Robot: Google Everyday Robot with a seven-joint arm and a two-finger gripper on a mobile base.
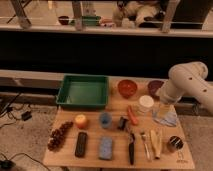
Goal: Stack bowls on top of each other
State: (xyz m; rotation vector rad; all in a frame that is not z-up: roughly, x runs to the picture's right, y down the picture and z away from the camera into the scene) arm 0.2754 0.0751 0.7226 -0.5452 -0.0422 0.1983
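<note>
A glossy orange-red bowl (127, 88) and a dark purple bowl (155, 88) sit side by side, apart from each other, at the back of the wooden table (115, 161). My white arm reaches in from the right. Its gripper (164, 111) hangs just in front of the purple bowl, to the right of a white round container (146, 103) and above a pale blue cloth (169, 120). The gripper is open and I see nothing held in it. The arm hides part of the purple bowl's right side.
A green tray (83, 91) fills the back left. Around the middle are a small blue cup (105, 119), an orange fruit (80, 121) and a carrot (132, 116). Along the front lie grapes (59, 136), a black block (81, 144), a blue sponge (105, 148), a knife (131, 146) and a dark can (174, 144).
</note>
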